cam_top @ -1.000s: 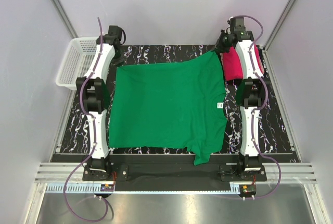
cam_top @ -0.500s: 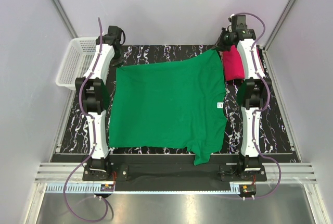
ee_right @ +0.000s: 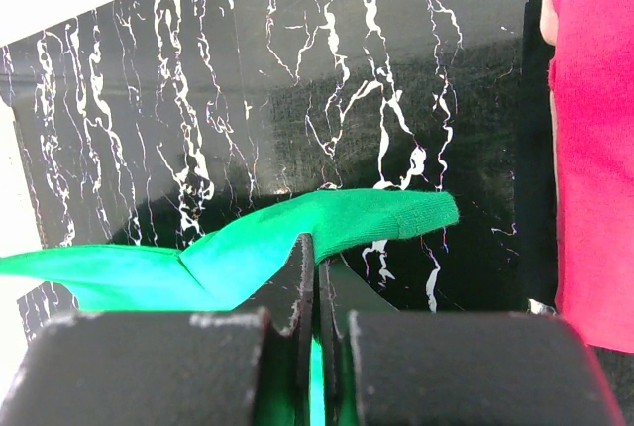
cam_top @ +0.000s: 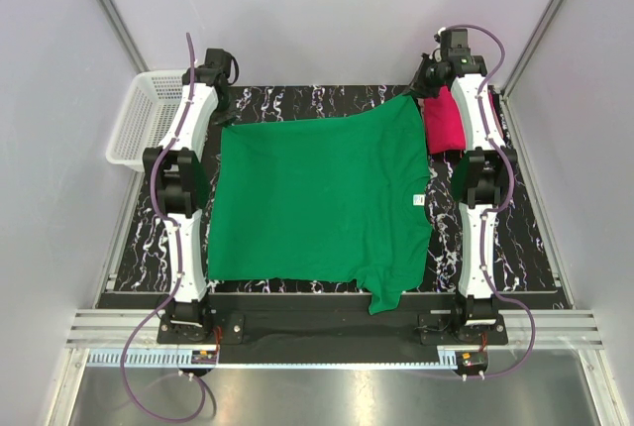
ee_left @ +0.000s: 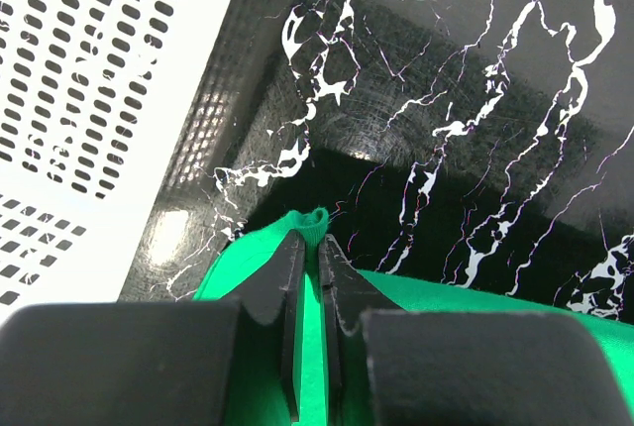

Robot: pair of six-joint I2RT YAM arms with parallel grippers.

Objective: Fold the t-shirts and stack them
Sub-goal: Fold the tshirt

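The soft green t-shirt (cam_top: 317, 198) lies on the black marbled table (cam_top: 525, 238) with its far edge held up, neck rightward, long axis left-right. The left end effector (ee_left: 309, 248) clamps its far-left corner and the right end effector (ee_right: 309, 248) its far-right corner. The folded pink t-shirt (cam_top: 443, 121) lies beside it.
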